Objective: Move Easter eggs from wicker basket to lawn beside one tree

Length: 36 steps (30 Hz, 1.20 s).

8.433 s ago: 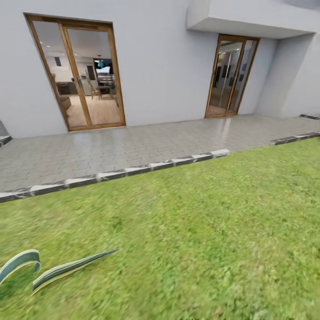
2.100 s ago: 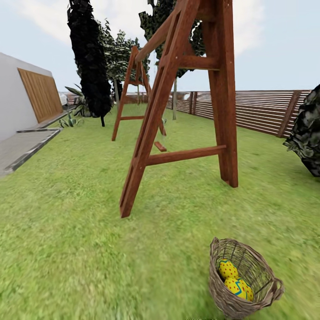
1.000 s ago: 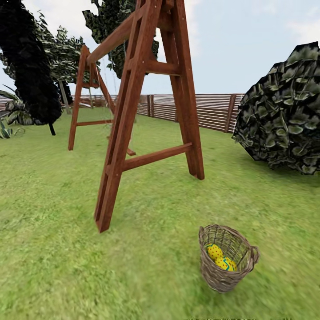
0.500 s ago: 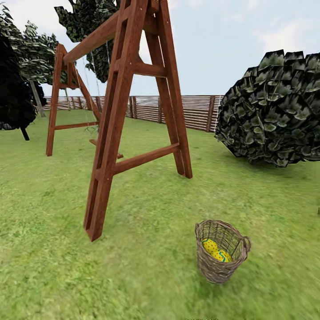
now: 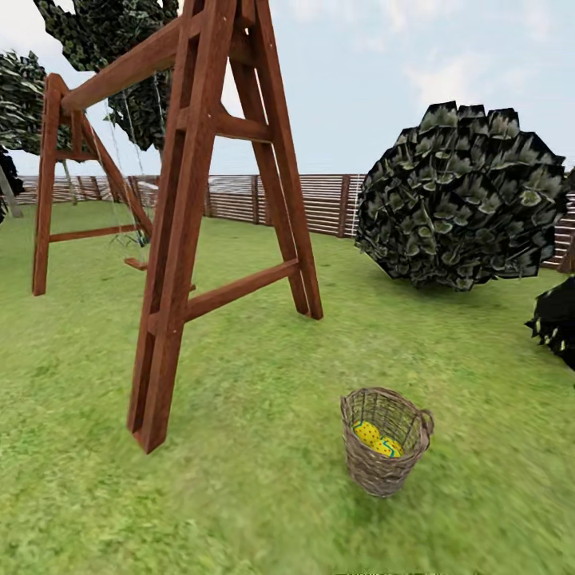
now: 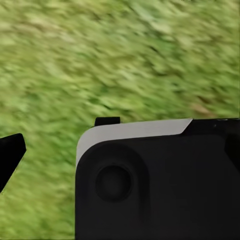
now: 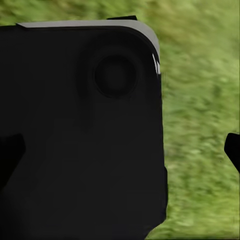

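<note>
Task not yet begun: the wicker basket (image 5: 386, 443) stands on the lawn (image 5: 263, 495) near the wooden swing frame (image 5: 188, 216), Easter eggs (image 5: 377, 439) visible inside, none laid by a tree, and neither gripper's opening can be judged.

It was a home garden: a mown lawn (image 5: 263, 495), a wooden swing frame (image 5: 192, 200), round bushes (image 5: 459, 208) and a slatted wooden fence (image 5: 319, 204) bounded it.

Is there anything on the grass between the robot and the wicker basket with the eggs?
Nothing visible: only open lawn lies before the wicker basket. The wooden swing frame stands to its left, farther back.
</note>
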Motion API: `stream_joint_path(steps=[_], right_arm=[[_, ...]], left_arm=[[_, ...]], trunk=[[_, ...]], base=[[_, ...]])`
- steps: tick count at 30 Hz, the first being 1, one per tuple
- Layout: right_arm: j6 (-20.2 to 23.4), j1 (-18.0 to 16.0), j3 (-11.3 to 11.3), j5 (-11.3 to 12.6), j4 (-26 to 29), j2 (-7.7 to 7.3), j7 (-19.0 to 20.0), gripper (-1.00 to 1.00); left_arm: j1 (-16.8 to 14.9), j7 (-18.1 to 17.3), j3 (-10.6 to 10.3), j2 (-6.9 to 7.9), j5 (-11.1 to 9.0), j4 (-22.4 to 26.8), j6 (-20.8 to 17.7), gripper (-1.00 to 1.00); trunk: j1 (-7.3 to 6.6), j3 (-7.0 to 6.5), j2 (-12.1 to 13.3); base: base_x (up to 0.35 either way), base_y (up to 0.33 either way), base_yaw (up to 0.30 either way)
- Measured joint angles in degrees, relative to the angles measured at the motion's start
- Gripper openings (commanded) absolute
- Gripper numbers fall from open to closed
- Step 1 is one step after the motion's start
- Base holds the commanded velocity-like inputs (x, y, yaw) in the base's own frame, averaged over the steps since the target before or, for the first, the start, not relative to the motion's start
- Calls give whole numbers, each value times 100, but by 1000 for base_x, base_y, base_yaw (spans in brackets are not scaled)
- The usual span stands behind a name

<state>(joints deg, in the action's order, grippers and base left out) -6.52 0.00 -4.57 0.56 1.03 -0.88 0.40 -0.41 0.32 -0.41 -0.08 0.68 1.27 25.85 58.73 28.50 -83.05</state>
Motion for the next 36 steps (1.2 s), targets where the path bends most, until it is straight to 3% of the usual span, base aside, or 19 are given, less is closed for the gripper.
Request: stream_joint_path(steps=[16,36], right_arm=[[1,0,-1,0,-3,0,0,100],[1,0,-1,5,-8,0,0,100]], left_arm=[[2,0,0,0,-4,0,7,100],[4,0,0,0,2,0,5,100]], trunk=[[0,-13,0],[-1,-13,0]], base=[[0,221,-294],[32,21,-300]])
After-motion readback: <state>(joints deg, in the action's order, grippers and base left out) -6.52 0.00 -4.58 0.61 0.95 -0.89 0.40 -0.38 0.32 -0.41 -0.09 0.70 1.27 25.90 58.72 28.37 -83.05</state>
